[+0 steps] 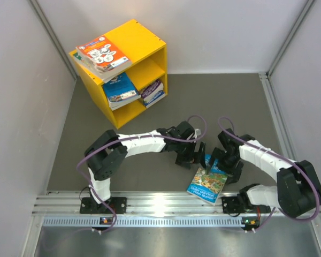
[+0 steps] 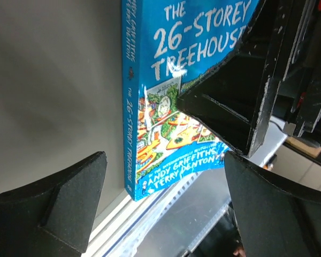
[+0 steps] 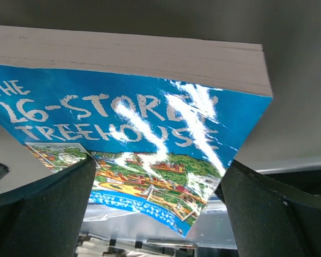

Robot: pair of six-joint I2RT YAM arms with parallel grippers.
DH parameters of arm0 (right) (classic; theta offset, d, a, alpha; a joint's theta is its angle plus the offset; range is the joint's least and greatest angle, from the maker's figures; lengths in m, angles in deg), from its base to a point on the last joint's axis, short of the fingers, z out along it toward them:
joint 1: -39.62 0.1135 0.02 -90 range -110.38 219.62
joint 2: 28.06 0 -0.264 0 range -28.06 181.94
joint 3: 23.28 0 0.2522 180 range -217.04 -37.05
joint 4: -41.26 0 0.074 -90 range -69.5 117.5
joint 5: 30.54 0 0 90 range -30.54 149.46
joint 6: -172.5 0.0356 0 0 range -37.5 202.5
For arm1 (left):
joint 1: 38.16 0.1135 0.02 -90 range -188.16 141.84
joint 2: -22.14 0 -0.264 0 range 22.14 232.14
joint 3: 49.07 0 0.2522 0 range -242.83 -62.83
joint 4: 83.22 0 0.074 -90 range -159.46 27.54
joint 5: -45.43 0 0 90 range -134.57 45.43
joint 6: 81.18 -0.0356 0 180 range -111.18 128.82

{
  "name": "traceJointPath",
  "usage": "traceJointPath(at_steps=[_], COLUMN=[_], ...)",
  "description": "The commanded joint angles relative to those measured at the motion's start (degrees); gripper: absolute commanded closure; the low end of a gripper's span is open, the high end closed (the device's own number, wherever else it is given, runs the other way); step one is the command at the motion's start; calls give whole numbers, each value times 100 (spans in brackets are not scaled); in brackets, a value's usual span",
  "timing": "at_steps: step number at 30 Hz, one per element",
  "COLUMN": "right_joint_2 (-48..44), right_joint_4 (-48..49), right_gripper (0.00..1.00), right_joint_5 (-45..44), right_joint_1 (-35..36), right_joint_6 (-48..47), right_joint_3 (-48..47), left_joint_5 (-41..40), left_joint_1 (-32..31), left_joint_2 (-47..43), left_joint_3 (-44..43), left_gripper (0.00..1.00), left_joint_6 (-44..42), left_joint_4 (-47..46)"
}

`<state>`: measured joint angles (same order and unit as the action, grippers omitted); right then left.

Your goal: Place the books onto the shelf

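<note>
A bright blue book (image 1: 207, 183), "The 26-Storey Treehouse", lies flat near the table's front edge, its near end over the metal rail. It fills the left wrist view (image 2: 166, 80) and the right wrist view (image 3: 139, 128). My left gripper (image 1: 188, 158) hangs open just left of the book's far end (image 2: 166, 209), holding nothing. My right gripper (image 1: 218, 163) stands open over that far end (image 3: 155, 209), its fingers apart on either side of the cover. The yellow shelf (image 1: 142, 37) stands at the far left. A stack of books (image 1: 104, 53) lies on its top, and more books (image 1: 120, 88) lie inside.
The right gripper's black finger (image 2: 246, 96) reaches across the left wrist view, close to my left fingers. A metal rail (image 1: 150, 202) runs along the near edge. Grey walls close in the table on the left, back and right.
</note>
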<state>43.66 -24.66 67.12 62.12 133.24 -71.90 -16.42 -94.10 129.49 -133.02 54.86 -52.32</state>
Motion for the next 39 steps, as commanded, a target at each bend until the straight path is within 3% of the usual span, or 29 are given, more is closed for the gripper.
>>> traceJointPath(at_steps=[1,7,10,11,13,14,16,19,22,26,27,30,33,39], right_joint_2=[342,780,1018,1158,1421,1528,1686,1425,1135,1203,1282,1642,1985,2258], right_joint_4=[855,2306,2779,2895,3141,3177,3125,2923,2247,1229,1122,797,567,198], right_gripper=[0,0,23,47,69,88,100,100,100,100,100,100,100,100], right_joint_5=[49,386,473,517,666,719,868,939,825,719,711,588,596,745], right_joint_1=[360,518,571,597,650,668,703,712,712,712,712,712,712,712], right_joint_6=[340,446,314,288,208,165,6,-143,-363,-679,-827,-1013,-1136,-1233], right_joint_3=[513,638,602,602,576,550,392,129,-398,-1207,-1495,-1979,-2375,-2938], left_joint_5=[174,227,314,350,420,446,464,307,-342,-1949,-2727,-3646,-3991,-4352], left_joint_1=[-39,-57,-57,-57,-57,-48,-40,-22,-4,-223,-433,-872,-1259,-1902], left_joint_2=[58,137,155,146,137,146,146,59,-213,-469,-443,-50,398,1110], left_joint_3=[58,383,699,778,963,998,1025,859,341,-932,-1605,-2749,-3543,-4133], left_gripper=[5,5,5,5,5,5,5,6,6,6,6,5,5,5], left_joint_6=[142,493,756,888,1003,1090,1135,1030,383,-689,-867,-1281,-1282,-1036], left_joint_4=[-466,-756,-1115,-1221,-1415,-1564,-1609,-1364,-330,1586,2390,3414,3918,4296])
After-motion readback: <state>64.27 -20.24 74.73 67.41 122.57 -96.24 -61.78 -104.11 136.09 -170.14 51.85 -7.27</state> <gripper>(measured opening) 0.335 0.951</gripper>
